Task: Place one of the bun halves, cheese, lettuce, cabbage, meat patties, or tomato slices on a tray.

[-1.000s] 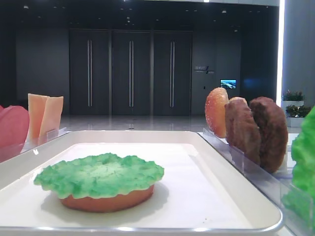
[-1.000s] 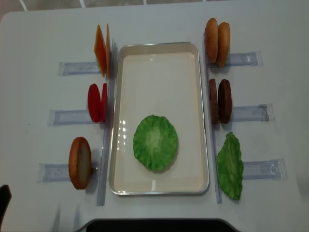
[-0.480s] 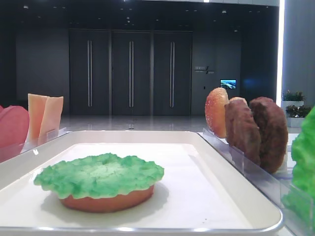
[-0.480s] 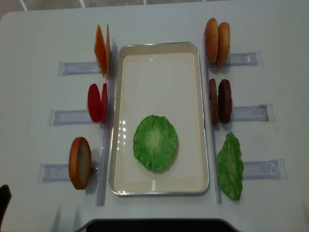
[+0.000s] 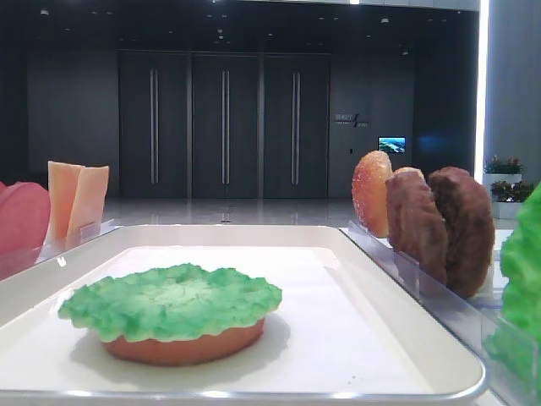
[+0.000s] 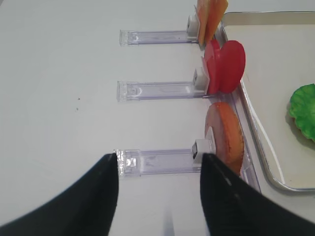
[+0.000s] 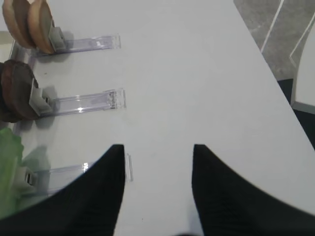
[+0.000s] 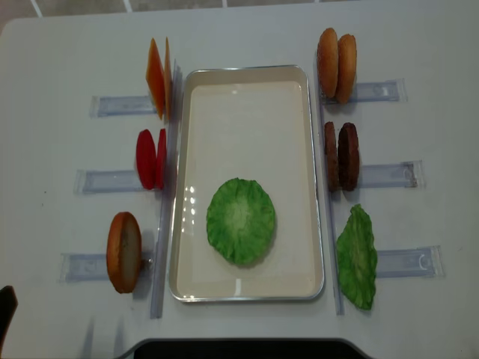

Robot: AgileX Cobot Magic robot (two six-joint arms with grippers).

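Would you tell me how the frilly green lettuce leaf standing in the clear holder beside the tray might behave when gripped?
The frilly green lettuce leaf looks thin, so it is probably light and may flex. It sprawls unevenly over its clear plastic holder, which hints at floppiness. Its ruffled edge may give the fingers purchase, though a shallow pinch could slip.
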